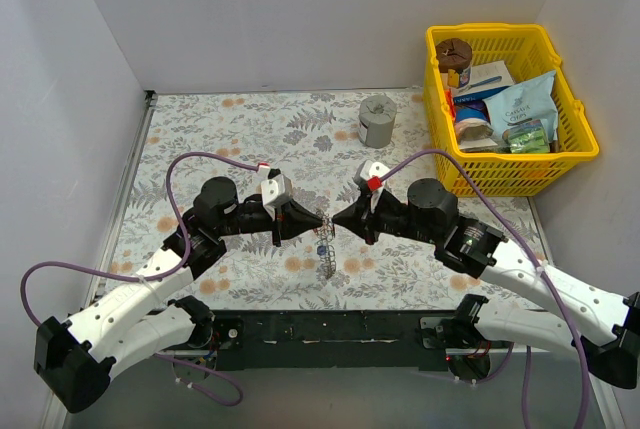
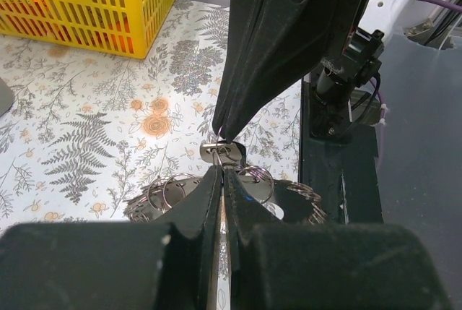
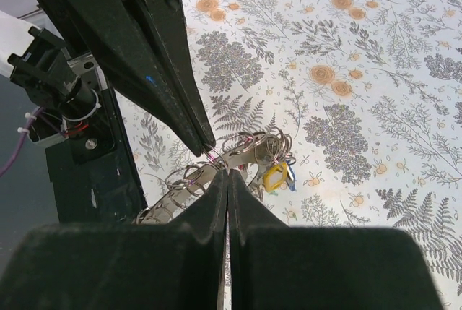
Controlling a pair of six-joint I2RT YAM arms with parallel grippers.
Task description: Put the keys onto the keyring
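Both arms reach in over the middle of the bench (image 1: 220, 139) and meet almost tip to tip, the left pincer (image 1: 316, 222) coming from the left and the right pincer (image 1: 337, 219) from the right. From above I see the keyring (image 1: 327, 257) edge-on between the two tips, hanging down from them toward the near edge of the flowered top. Blue-headed keys (image 1: 322, 247) show on it about halfway down.

On the left wrist camera that arm's jaws are nearly shut, and a small flat silver piece (image 2: 220, 152) sits right at their tip. The right pincer comes down from above and its point meets the same piece, with a thin wire loop showing at its end. Small loops (image 2: 175, 188) fan out to both sides below.

The right wrist camera gives the mirror view. Its jaws are squeezed together, their tip in the bunch of silver loops, and the left pincer's point touches the bunch from the upper left. A yellow-headed key (image 3: 276, 177) hangs just right of the grip, with a bit of blue behind it. Each pincer looks clamped on the keyring — exactly which loop each one bites I cannot tell.

A grey cup (image 1: 377, 121) stands well behind the arms, and a yellow basket (image 1: 500, 174) of packets sits at the far right.
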